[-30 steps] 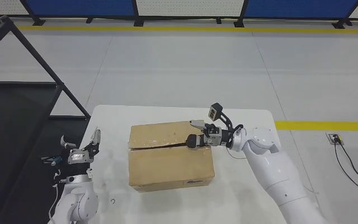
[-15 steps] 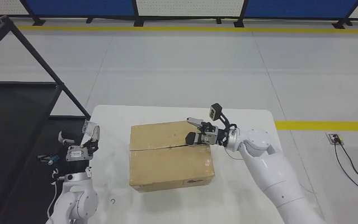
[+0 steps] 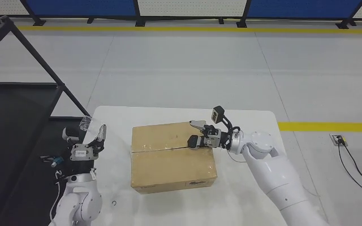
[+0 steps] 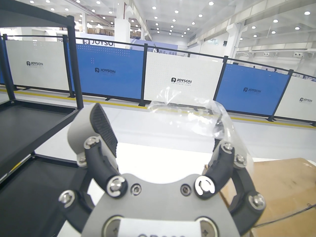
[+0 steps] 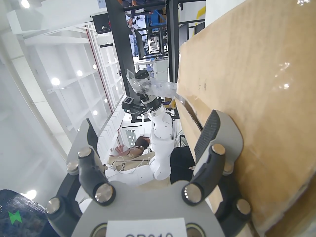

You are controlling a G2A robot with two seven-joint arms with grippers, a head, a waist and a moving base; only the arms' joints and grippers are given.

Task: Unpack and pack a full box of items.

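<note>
A closed cardboard box (image 3: pixel 169 164) lies in the middle of the white table (image 3: pixel 249 192), its two top flaps meeting at a seam. My right gripper (image 3: pixel 194 133) is open at the seam's right end, one finger (image 5: pixel 209 129) resting against the box top (image 5: pixel 259 87). My left gripper (image 3: pixel 93 138) is held up off the table's left edge, open. A strip of clear tape (image 4: pixel 197 117) clings to one of its fingers (image 4: pixel 222 159) and arches over the gap. The same tape (image 5: pixel 153 87) shows far off in the right wrist view.
A black metal rack (image 3: pixel 34 113) stands left of the table, close to my left arm. A small ring-like thing (image 3: pixel 113 203) lies near the table's front left. Blue and white barrier panels (image 4: pixel 182 82) run along the far side of the floor.
The box's far flap, slightly lifted one second ago, now lies flat. My left gripper has swung up and turned, carrying the clear tape strip. My right gripper shifted slightly along the seam.
</note>
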